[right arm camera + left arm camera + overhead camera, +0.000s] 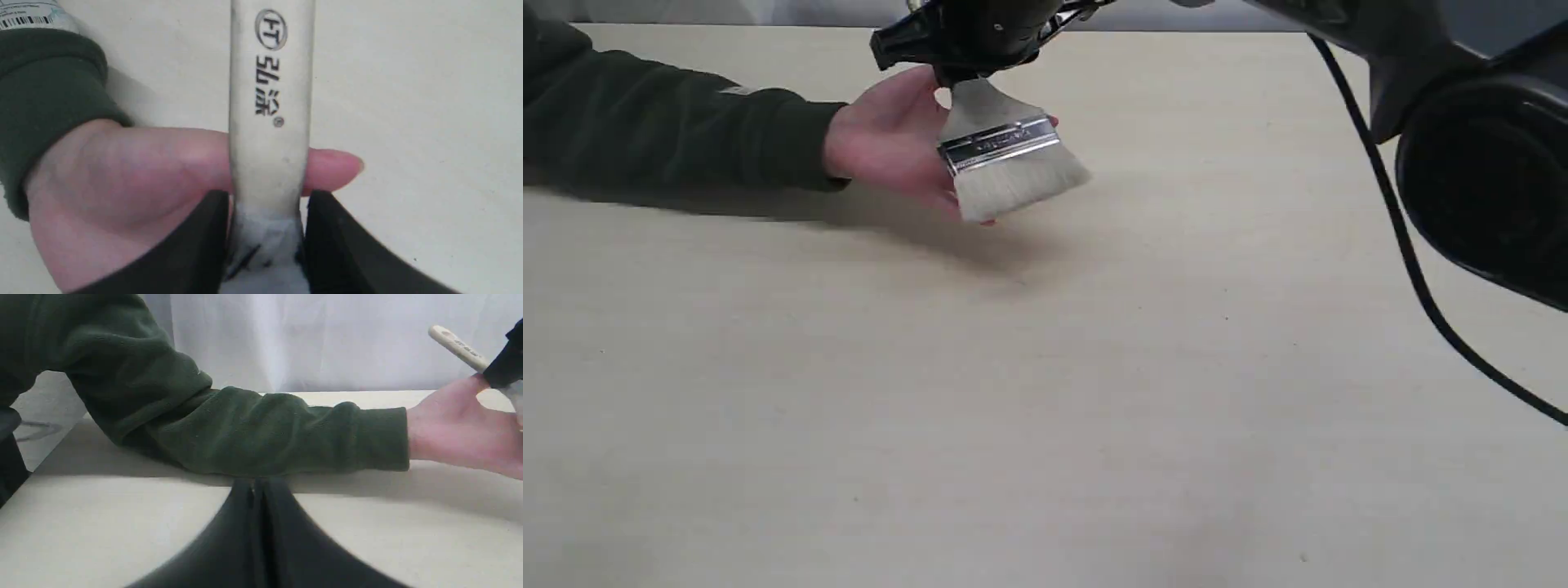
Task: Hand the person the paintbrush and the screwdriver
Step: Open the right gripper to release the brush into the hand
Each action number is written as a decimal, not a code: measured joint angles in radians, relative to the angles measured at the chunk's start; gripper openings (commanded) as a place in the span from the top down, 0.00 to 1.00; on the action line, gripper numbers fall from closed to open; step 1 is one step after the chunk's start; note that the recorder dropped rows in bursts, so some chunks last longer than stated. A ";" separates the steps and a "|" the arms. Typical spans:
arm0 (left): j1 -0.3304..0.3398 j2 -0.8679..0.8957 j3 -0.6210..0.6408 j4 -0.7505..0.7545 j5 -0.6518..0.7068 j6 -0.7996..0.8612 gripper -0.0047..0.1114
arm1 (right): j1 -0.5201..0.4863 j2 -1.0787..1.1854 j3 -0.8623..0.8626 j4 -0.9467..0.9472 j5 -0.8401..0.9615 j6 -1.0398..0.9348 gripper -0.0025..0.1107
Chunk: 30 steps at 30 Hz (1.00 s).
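Right claw [267,200]: pinches the paintbrush [1001,151] by its handle, bristles down.
Brush: over the person's open hand [890,143]; contact unclear.
Left claw [258,490]: pressed together, empty.
Handover: best lowered until the palm bears it, then released.
Screwdriver: out of sight.

A pale beige table [1094,408] with a matte surface fills the scene. A white backdrop [327,343] stands behind its far edge. Lighting is soft and diffuse.
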 measured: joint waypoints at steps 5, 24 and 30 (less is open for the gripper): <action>0.000 0.000 0.000 0.000 0.000 0.000 0.96 | -0.002 0.003 -0.005 0.011 0.013 0.004 0.44; 0.000 0.000 0.000 0.000 0.000 0.000 0.96 | -0.017 -0.184 0.050 -0.062 0.182 -0.018 0.49; 0.000 0.000 0.000 0.000 0.000 0.000 0.96 | -0.019 -0.343 0.300 -0.068 0.100 -0.018 0.49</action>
